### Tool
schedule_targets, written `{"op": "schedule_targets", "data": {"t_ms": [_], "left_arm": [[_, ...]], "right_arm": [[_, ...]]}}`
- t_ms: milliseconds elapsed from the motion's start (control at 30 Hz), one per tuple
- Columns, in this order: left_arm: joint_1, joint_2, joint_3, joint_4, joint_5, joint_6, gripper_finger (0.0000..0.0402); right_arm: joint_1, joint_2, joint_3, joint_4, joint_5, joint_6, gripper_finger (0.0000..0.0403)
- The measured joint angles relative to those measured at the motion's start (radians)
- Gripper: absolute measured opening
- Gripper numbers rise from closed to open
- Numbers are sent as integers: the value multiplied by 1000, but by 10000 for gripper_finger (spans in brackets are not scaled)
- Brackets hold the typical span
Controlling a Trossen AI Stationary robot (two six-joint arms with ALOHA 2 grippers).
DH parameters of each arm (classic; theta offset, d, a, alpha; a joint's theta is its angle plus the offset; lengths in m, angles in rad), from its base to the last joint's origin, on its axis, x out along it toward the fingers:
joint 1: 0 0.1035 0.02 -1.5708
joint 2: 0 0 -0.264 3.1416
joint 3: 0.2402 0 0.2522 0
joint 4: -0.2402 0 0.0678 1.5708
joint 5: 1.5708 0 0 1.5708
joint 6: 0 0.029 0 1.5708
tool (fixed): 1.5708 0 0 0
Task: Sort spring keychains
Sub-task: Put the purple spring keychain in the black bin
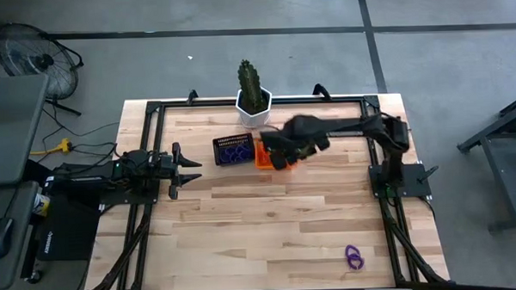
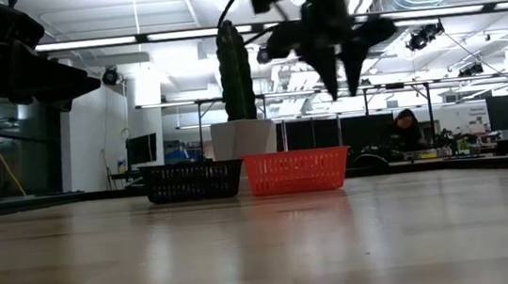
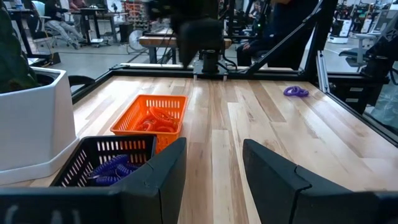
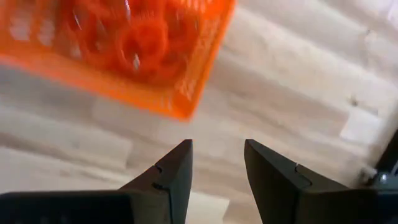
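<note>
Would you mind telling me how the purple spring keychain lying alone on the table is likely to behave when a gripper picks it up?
The purple spring keychain is a thin coil, so it probably flexes and stretches. Being small, it is likely light and may slide when nudged.

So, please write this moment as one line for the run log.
right gripper: open, empty, above orange basket | left gripper: open, waiting beside black basket | purple keychain: loose on table

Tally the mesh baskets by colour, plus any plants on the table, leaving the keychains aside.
orange mesh basket: 1
black mesh basket: 1
potted cactus: 1
Total: 3
</note>
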Motion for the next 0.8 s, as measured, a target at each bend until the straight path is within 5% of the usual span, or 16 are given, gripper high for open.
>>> {"op": "schedule_targets", "data": {"t_ms": [433,800], "left_arm": [[0,0,0,0,0,0,156],[0,0,0,0,0,0,156]], "right_arm": [[368,-340,-606,566,-202,369,140],[715,-344,-696,656,-302,624,140]]}}
